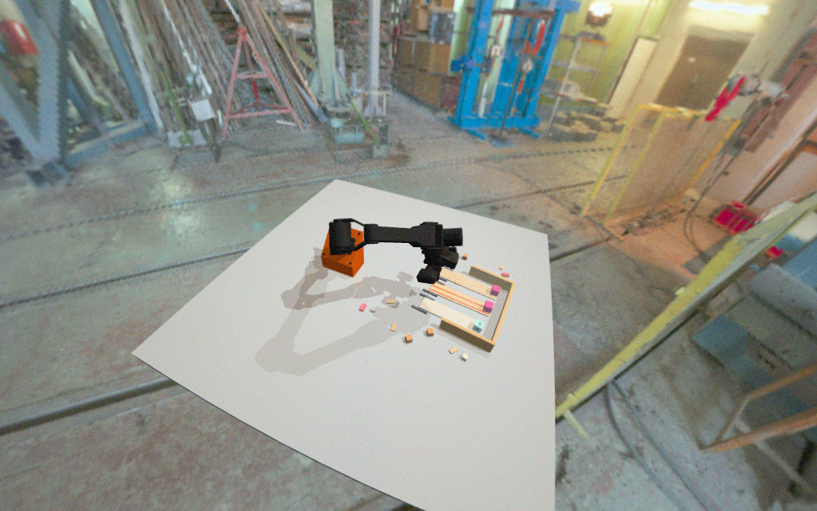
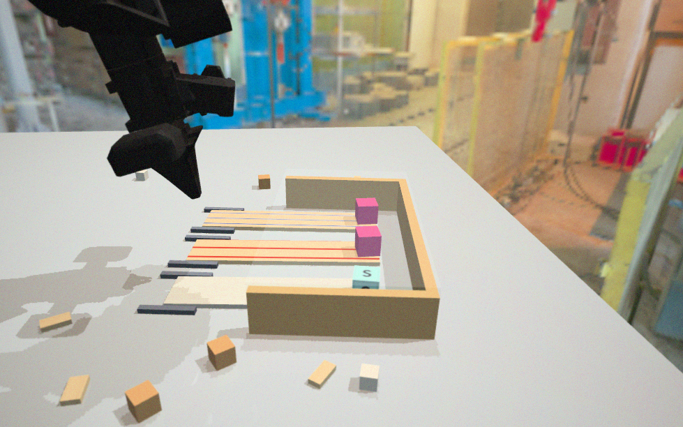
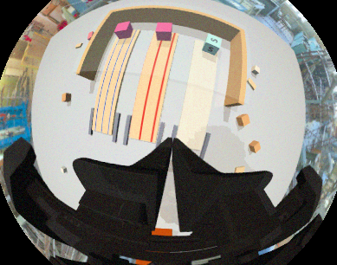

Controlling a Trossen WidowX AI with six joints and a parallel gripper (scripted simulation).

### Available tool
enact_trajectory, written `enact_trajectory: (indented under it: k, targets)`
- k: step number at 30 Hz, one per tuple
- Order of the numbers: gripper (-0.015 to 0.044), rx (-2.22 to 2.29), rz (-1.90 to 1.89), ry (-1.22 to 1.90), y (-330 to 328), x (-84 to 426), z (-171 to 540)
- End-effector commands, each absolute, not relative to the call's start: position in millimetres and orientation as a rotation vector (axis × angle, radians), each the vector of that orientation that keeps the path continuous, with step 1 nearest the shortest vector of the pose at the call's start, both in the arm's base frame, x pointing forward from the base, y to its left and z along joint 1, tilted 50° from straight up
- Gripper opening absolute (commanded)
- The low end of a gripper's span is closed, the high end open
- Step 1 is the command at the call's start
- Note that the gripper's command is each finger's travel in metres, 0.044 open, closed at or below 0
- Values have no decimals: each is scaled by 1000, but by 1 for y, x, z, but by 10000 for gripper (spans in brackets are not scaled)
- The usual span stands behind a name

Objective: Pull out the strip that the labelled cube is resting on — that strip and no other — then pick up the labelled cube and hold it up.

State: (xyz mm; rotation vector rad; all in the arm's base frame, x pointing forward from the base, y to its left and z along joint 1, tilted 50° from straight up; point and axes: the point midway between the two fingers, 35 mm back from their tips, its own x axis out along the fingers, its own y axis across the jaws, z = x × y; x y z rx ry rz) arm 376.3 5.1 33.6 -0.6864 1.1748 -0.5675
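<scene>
The labelled cube (image 1: 479, 326) (image 2: 368, 275) (image 3: 211, 44), pale teal with an S, rests on the far end of the plain cream strip (image 1: 442, 311) (image 2: 205, 291) (image 3: 197, 95). In the exterior view the wall partly hides cube and strip. A pink cube (image 2: 368, 241) (image 3: 164, 31) sits on the red-lined strip (image 2: 269, 253) (image 3: 152, 87). Another pink cube (image 2: 366, 211) (image 3: 124, 30) sits on the blue-lined strip (image 2: 280, 218) (image 3: 106, 95). My gripper (image 2: 194, 195) (image 3: 171, 141) is shut and empty, its tips together above the near ends of the strips, touching none.
A three-sided wooden wall (image 1: 466, 335) (image 2: 341, 315) (image 3: 236, 74) stands around the cubes, open toward the arm. Low dark rails (image 2: 167, 309) (image 3: 205, 145) flank the near strip ends. Orange cubes (image 2: 221, 352) (image 2: 143, 400) and a white cube (image 2: 369, 377) lie outside the wall.
</scene>
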Motion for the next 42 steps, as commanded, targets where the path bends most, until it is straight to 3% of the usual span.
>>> enact_trajectory:
  k: [1, 42]
  targets:
    - [0, -574, -751, 1392, -40, 380, 43]
    - [0, -572, -754, 1395, -81, 379, 13]
